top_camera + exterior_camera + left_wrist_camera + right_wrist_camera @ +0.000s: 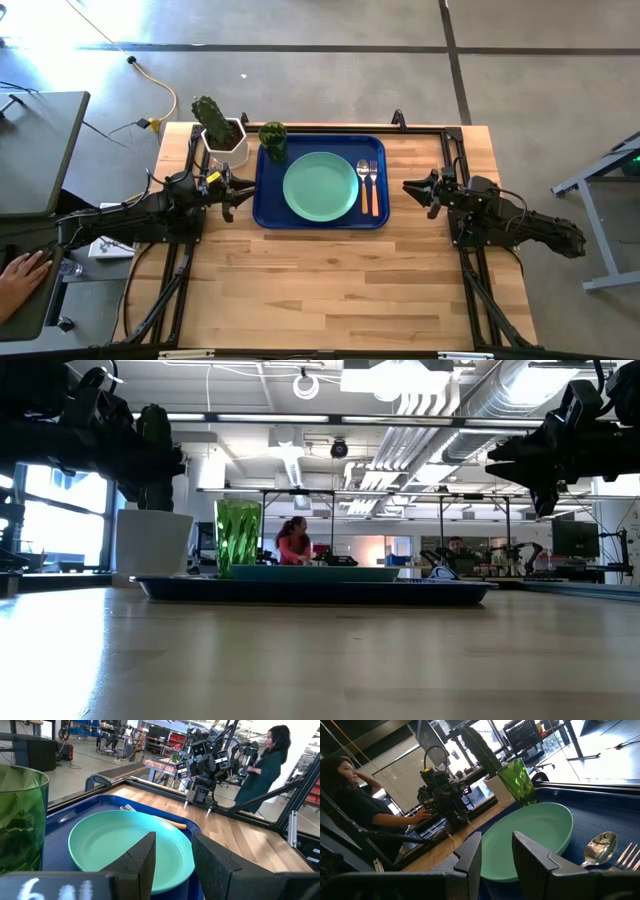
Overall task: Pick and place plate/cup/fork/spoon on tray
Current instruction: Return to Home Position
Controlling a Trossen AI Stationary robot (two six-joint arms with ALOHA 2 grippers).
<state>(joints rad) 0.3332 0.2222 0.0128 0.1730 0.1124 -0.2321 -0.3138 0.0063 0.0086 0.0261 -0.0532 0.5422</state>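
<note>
The tray [268, 208] at upper centre holds everything: plate [320, 186] mid-tray, cup [273, 141] at its upper-left corner, spoon [363, 182] and fork [373, 185] along the right; the left pincer [230, 198] and right pincer [412, 189] flank it, both parted and empty; a careless retreat by the left arm could clip the cup or the cactus pot [224, 135] nearby; pale wooden worktop [330, 280]; concrete floor [320, 80], busy workshop behind.
</note>
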